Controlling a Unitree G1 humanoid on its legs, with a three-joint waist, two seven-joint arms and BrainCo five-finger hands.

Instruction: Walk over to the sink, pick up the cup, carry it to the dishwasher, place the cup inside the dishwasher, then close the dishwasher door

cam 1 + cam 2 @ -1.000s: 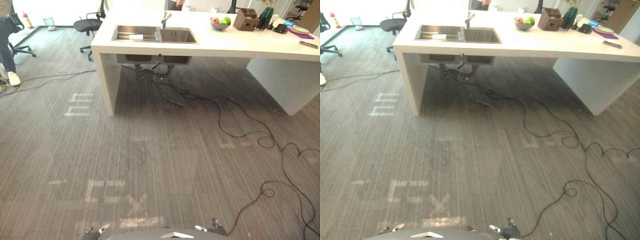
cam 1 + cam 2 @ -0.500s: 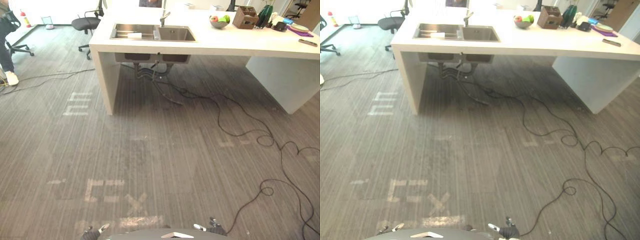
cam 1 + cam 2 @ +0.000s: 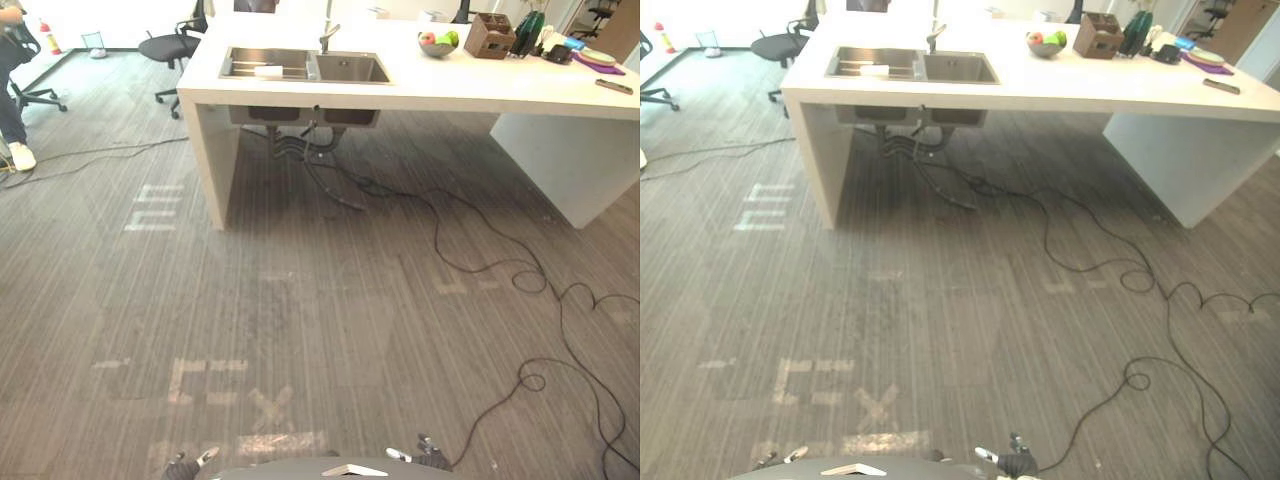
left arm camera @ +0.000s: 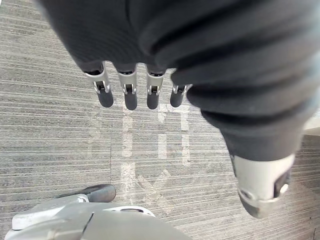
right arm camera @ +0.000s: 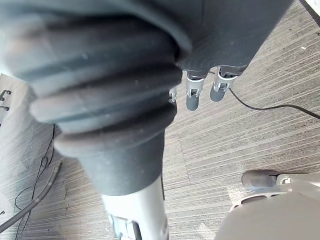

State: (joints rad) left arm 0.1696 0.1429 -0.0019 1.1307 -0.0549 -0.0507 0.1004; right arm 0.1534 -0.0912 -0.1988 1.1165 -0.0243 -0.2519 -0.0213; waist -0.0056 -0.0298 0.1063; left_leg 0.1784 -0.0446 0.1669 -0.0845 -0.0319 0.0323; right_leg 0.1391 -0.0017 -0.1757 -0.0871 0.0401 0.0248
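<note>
left eye view: the sink [image 3: 350, 70] sits in the near left end of a long white counter [image 3: 450, 85], well away across open grey floor, so the step in hand is probably the walk over. a small white thing [image 3: 269, 71] lies in the sink's left basin. it may be the cup, but it is too small to tell. the tap [image 3: 328, 38] stands behind the divider between the basins. further right on the counter are a fruit bowl [image 3: 439, 45] and a wooden box [image 3: 491, 38], well clear of the sink. an office chair [image 3: 172, 47] stands off the counter's left end, and a person [image 3: 10, 95] is at the far left edge. neither is on the straight line to the sink. pale tape marks [image 3: 210, 380] lie flat on the floor just ahead.

right eye view: the same layout. the white thing [image 3: 876, 70] rests by the near wall of the left basin, so i judge it reachable from the counter's front edge.

left wrist view: the left hand [image 4: 130, 95] hangs over the floor with its fingers straight and a little apart, holding nothing, as suits walking.

right wrist view: the right hand [image 5: 193, 95] also hangs with its fingers straight and empty, free for the pickup.
</note>
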